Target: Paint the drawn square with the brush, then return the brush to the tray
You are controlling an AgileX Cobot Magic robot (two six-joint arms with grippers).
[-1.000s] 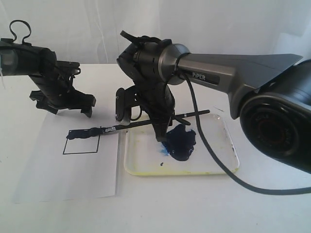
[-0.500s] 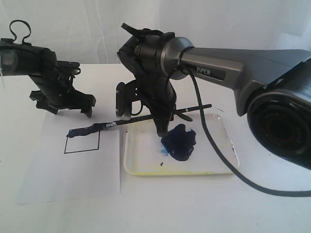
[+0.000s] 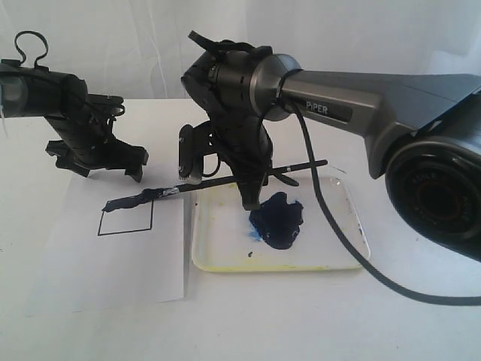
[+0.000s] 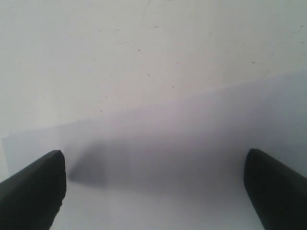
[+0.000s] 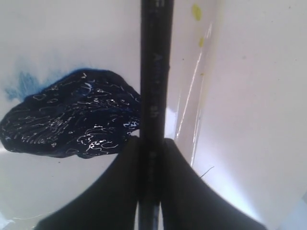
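My right gripper (image 3: 252, 192) is shut on the black handle of the brush (image 3: 225, 183), over the left part of the tray (image 3: 353, 256). The brush slants down to the left, its dark bristles (image 3: 134, 200) resting on the top edge of the drawn square (image 3: 126, 218). That top edge is covered by the bristles; the square's inside is white. In the right wrist view the brush handle (image 5: 152, 86) runs between my right gripper (image 5: 151, 148) fingers, beside the dark blue paint blob (image 5: 72, 117). My left gripper (image 3: 105, 162) hangs open behind the paper, holding nothing, its fingers (image 4: 33, 187) wide apart.
The white paper sheet (image 3: 113, 271) lies left of the tray on the white table. A black cable (image 3: 338, 248) from the right arm loops over the tray's right side. Yellow stains line the tray's near rim (image 3: 248, 267).
The brush tip is still at the square's top edge. The right arm has shifted slightly; the paper has moved a little. The left arm is still.
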